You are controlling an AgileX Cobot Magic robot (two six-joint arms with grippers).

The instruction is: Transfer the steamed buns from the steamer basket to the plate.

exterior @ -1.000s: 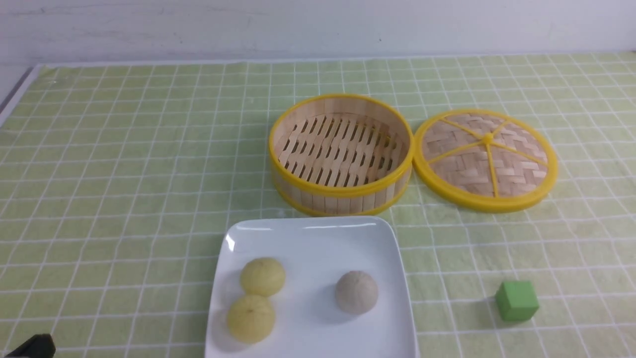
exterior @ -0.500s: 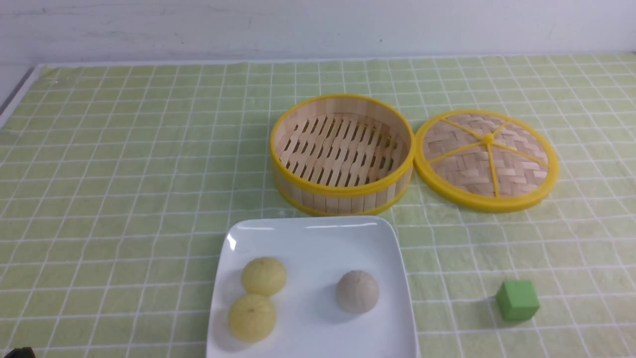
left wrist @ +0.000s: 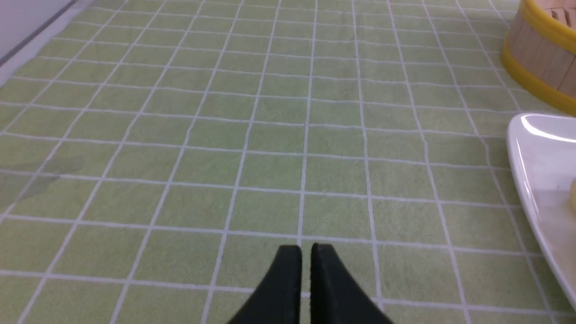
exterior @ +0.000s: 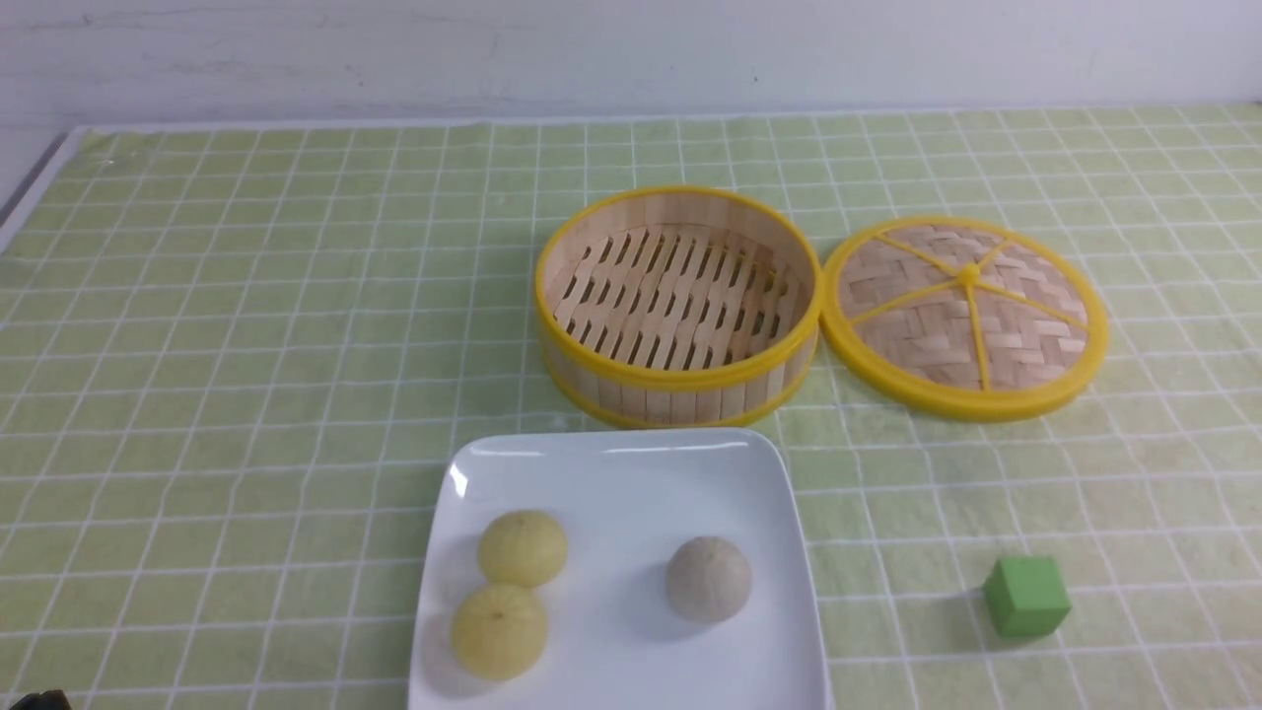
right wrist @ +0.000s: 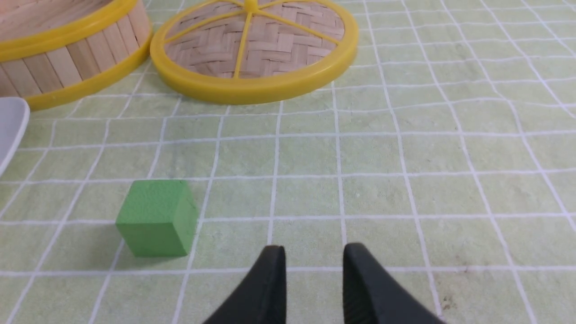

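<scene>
Buns (exterior: 523, 548) sit on the plate (exterior: 631, 473), beside the left claw (left wrist: 306, 252), pressed together; right claw (right wrist: 312, 252), slightly spread, holds nothing near the cube (right wrist: 157, 218).

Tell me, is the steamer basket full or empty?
Empty: the steamer basket shows only its bare slatted floor in the front view.
</scene>
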